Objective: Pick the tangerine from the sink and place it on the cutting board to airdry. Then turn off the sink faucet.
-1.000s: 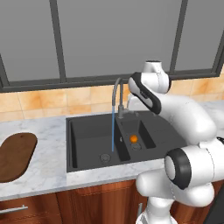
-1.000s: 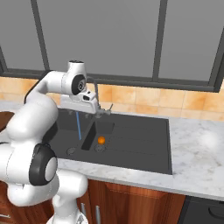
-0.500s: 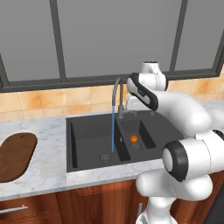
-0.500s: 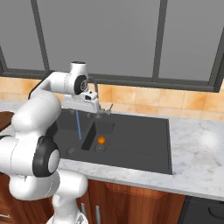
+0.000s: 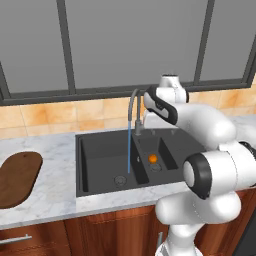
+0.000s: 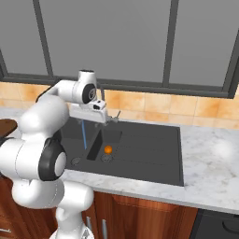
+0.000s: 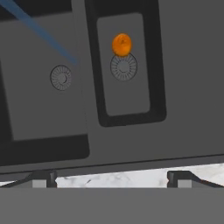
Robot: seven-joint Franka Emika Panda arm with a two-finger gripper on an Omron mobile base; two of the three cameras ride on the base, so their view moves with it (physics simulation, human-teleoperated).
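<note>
The small, light, wet and probably slippery tangerine (image 7: 121,44), upper middle of the hand view, wants gripping across its middle by the spread, empty fingers (image 7: 43,179).

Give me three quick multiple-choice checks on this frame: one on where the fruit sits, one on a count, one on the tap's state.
1. Where does the small round orange tangerine lie?
A. In the small basin, beside its drain
B. On the dark brown wooden board
C. On the marble counter

2. How many round drains does the matte black double-basin sink have?
A. One
B. Two
C. Three

3. What is the state of the thin grey gooseneck faucet?
A. Off, dry
B. Running, with a blue stream falling into the large basin
C. Broken off its base

Key:
1 A: the tangerine rests at the edge of the drain in the small basin, far from the board.
2 B: the sink shows one drain per basin in the hand view.
3 B: a blue stream drops from the faucet spout.
</note>
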